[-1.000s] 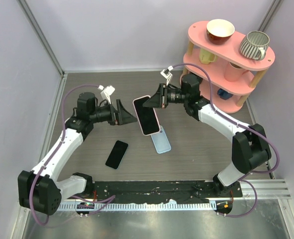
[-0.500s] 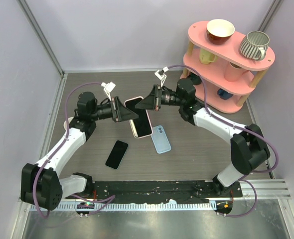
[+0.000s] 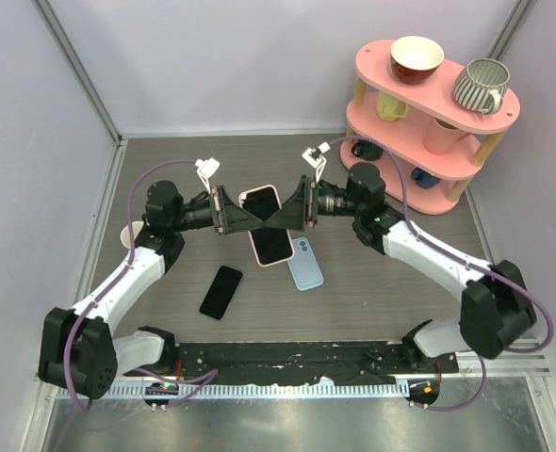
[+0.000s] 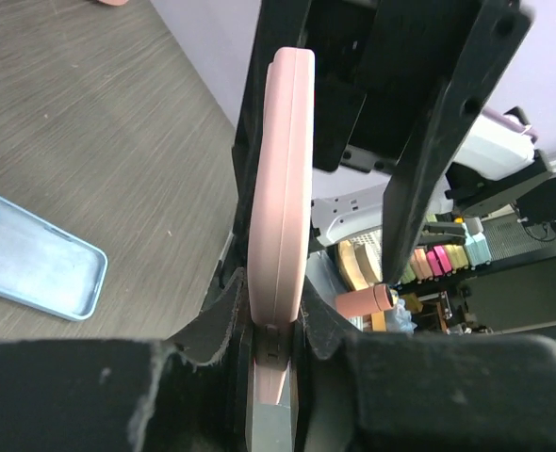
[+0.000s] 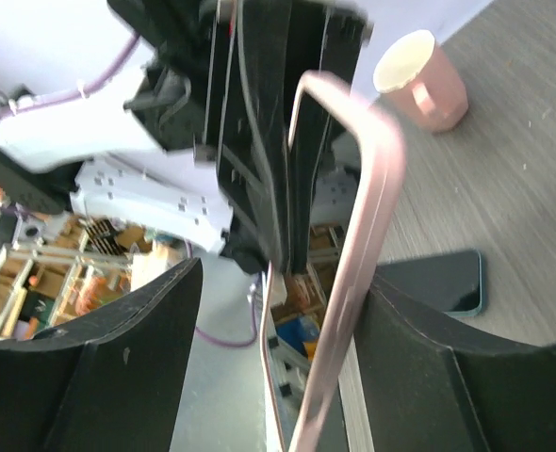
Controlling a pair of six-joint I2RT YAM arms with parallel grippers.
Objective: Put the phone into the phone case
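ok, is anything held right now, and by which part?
The left tool holds the pink case, pinched across its flat faces at its near edge. The right tool straddles the opposite edge, jaws open.

walls (image 3: 259,56): pale lilac | tabletop (image 3: 372,306): dark wood grain | shelf (image 3: 445,85): pink, far-right corner

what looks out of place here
Nothing spilled or damaged. A pink mug stands alone on the table by the left arm, away from the shelf holding the other cups. The pink case hangs roughly flat in mid-air, pinched by the left gripper.
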